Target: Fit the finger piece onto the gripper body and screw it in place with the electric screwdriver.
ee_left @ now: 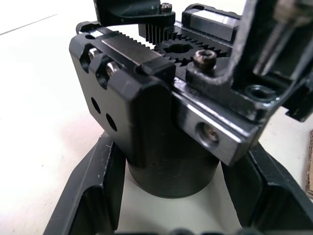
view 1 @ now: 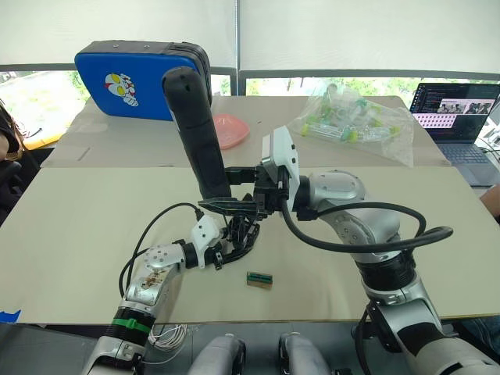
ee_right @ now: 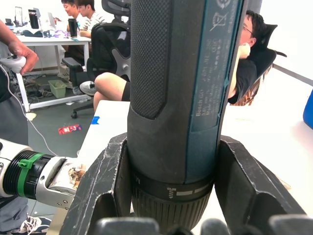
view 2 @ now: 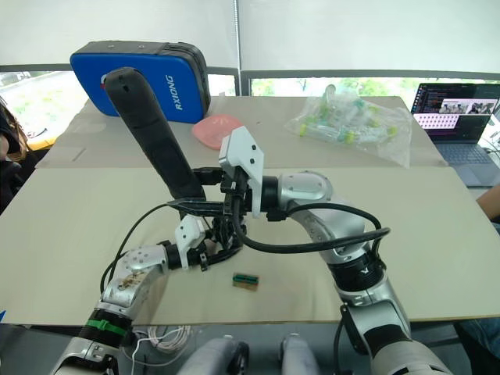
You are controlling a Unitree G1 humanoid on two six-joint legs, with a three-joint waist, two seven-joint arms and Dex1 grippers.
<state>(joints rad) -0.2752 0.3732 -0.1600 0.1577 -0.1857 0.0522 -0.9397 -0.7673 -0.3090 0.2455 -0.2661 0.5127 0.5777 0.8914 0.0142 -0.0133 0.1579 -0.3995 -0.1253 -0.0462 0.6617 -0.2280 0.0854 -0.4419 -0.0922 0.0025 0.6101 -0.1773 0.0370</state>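
Note:
The gripper body (ee_left: 146,117), a black block with a toothed rack and a round base, stands on the table (view 1: 94,226). My left gripper (view 1: 233,241) is shut on its base, one of the fingers (ee_left: 90,196) on each side. A black part with a screw head (ee_left: 129,11) lies on the rack; I cannot tell whether it is the finger piece. My right gripper (view 1: 232,190) is shut on the electric screwdriver (view 1: 195,129). The screwdriver leans up and to the left, its lower end just above the gripper body. Its fingers (ee_right: 100,188) clamp the collar.
A small green and brown block (view 1: 259,279) lies on the table just in front of the grippers. Farther back are a blue case (view 1: 129,82), a pink bowl (view 1: 232,129), a plastic bag of tubes (view 1: 351,121) and a laptop (view 1: 457,117). A person (view 1: 8,137) sits at the left edge.

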